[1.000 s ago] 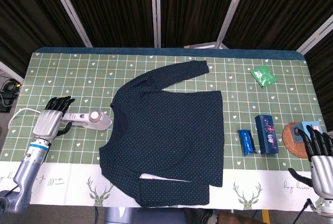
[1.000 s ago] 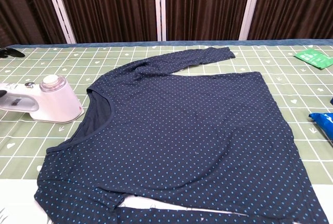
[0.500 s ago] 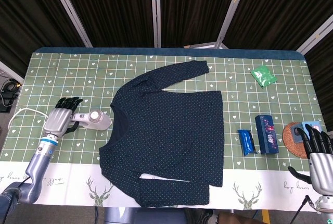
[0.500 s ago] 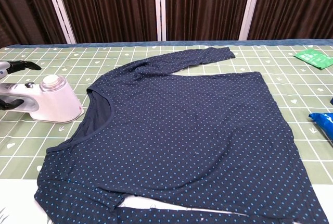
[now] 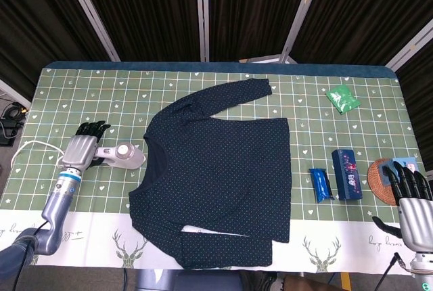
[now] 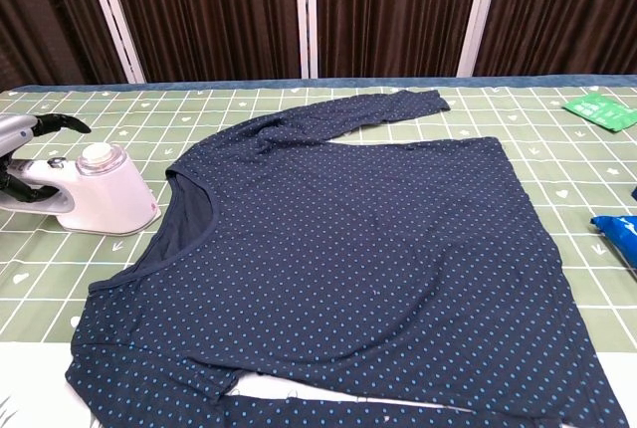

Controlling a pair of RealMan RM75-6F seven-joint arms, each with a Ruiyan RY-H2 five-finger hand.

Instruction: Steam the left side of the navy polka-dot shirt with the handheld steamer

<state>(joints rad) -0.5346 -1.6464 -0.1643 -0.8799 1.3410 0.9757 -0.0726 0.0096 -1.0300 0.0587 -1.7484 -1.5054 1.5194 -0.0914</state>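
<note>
Two hands show at opposite table edges: the left hand (image 5: 84, 147) lies at nine o'clock over the rear handle of the white handheld steamer (image 5: 124, 155), its dark fingers (image 6: 60, 123) curved above the handle, though whether they actually grip it cannot be told; the right hand (image 5: 410, 195) hangs at four o'clock past the near edge, fingers apart, holding nothing. That steamer sits on the cloth just beside the collar of the navy polka-dot long-sleeved shirt (image 5: 220, 176), which lies flat at centre, neckline towards nine o'clock, one sleeve reaching to twelve o'clock, the other folded along the six o'clock edge. Bare green grid-patterned tablecloth (image 5: 101, 95) lies around ten and eleven o'clock. At three o'clock sit a small blue packet (image 5: 321, 184), a dark blue box (image 5: 346, 174) and a round woven coaster (image 5: 385, 181) (partly behind the right hand); a green pouch (image 5: 342, 98) is at two o'clock. Dark curtains (image 5: 250, 7) back the table. A white cord (image 5: 27, 147) trails off the left edge, and in the chest view the left hand is cut off by the frame.
</note>
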